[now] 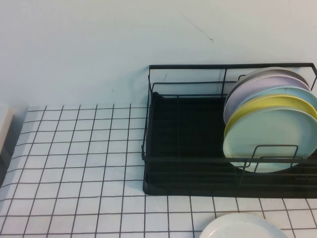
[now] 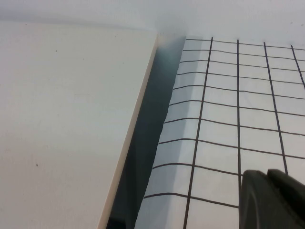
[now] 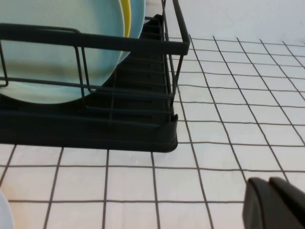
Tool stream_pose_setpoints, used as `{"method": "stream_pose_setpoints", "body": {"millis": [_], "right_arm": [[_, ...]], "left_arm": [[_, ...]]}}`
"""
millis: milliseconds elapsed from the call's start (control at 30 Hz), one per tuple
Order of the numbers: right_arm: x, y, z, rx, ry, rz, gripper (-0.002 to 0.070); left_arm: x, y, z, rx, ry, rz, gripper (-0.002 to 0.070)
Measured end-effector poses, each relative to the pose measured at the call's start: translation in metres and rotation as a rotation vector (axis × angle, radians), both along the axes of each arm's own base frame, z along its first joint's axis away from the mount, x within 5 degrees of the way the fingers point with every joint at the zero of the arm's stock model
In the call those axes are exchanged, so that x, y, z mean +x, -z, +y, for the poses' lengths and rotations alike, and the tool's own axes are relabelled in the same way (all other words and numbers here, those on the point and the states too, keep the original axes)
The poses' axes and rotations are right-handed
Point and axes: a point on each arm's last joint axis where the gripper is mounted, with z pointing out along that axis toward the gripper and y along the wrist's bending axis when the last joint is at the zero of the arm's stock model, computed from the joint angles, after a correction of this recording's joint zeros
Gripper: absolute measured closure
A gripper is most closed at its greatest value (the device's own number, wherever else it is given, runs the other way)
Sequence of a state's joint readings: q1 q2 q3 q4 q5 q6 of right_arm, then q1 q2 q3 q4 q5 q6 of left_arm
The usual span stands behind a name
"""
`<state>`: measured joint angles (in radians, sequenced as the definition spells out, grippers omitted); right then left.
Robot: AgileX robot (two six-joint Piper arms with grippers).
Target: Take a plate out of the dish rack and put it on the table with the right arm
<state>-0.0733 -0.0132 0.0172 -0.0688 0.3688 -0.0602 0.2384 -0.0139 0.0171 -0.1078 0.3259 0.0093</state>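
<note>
High view. Neither arm nor gripper in frame. Dish rack (image 1: 198, 148) stands on the table (image 1: 74, 163) at right, against the back wall. Plates stand on edge at its right end: the plate (image 1: 270, 141), mint-green, foremost, behind the front wire loop; yellow plate (image 1: 267, 105) directly behind it; further pale plates (image 1: 257, 84) stacked behind that. Left part of the rack holds nothing. White plate (image 1: 240, 227) lies flat on the table in front of the rack, partly cut off by the frame edge. Pale block (image 1: 5, 126) at far left edge.

Left wrist view. Left gripper (image 2: 271, 200): only a dark tip shows, over the table; open or closed, cannot tell. Pale flat board (image 2: 62, 124) beside the table, a gap between them.

Right wrist view. Right gripper (image 3: 274, 202): dark tip only, above bare table in front of the rack's corner, apart from it; jaw state cannot be told. The plate appears here close behind the front wires, yellow rim behind it.
</note>
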Motion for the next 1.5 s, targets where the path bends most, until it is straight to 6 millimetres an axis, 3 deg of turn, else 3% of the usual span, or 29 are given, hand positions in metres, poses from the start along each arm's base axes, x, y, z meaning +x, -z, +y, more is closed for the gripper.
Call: {"method": "stream_pose_setpoints", "body": {"millis": [1500], "right_arm": [[0.0000, 0.0000, 0.0000, 0.000, 0.000, 0.000, 0.0678]], "left_arm": [[0.0004, 0.0000, -0.0028, 0.001, 0.054, 0.000, 0.0678]]}}
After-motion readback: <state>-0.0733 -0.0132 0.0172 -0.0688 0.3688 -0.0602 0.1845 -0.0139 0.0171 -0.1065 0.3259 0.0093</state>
